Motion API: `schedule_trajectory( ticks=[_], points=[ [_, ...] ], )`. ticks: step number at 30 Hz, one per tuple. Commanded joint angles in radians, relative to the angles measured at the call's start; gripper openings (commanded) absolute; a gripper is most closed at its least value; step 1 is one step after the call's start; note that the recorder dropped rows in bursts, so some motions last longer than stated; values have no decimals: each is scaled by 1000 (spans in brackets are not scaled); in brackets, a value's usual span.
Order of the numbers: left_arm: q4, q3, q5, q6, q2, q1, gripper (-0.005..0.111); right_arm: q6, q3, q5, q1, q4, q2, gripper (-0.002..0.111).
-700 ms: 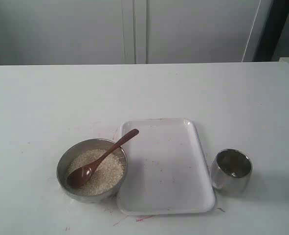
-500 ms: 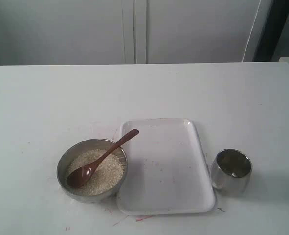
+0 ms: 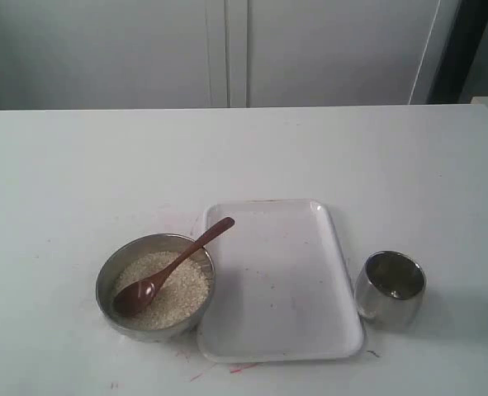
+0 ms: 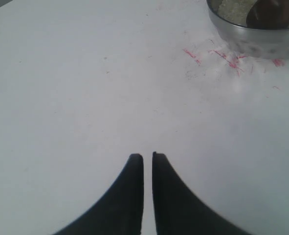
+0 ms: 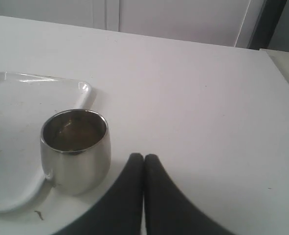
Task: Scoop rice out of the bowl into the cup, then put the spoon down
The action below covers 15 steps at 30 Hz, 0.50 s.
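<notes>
Exterior and wrist views. The bowl [image 3: 102, 289] stood on the white table [image 3: 78, 181] at the near left, holding the rice [image 3: 182, 287]. The spoon [image 3: 174, 264] lay with its oval end on the grains. Its handle leaned over the bowl's right rim, and the tip overhung the left edge of the white tray [image 3: 285, 280].

The tray lay between the bowl and the cup [image 3: 390, 289]. Its left edge was touching or just beside the bowl, and its right edge was just beside the cup. The cup stood upright on the table off the tray's near right corner, and its contents could not be told.

The left gripper [image 4: 147, 156] hung over bare table, well apart from the bowl. Its fingers were drawn together to a thin slit and held nothing. Faint red marks lay on the table beside the bowl's base.

The right gripper [image 5: 144, 156] had its fingers pressed together and empty, near the cup but apart from it.

The far half of the table, up to its back edge, and the strip right of the cup were open surface.
</notes>
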Motion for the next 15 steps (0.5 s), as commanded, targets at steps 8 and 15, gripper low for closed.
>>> schedule_trajectory(
  ticks=[8, 15],
  points=[
    [-6, 9, 49, -5, 0, -7, 14, -36, 5, -339, -4, -48, -5, 0],
    [-6, 9, 49, -5, 0, -7, 14, -19, 5, -467, -4, -48, -5, 0]
  ],
)
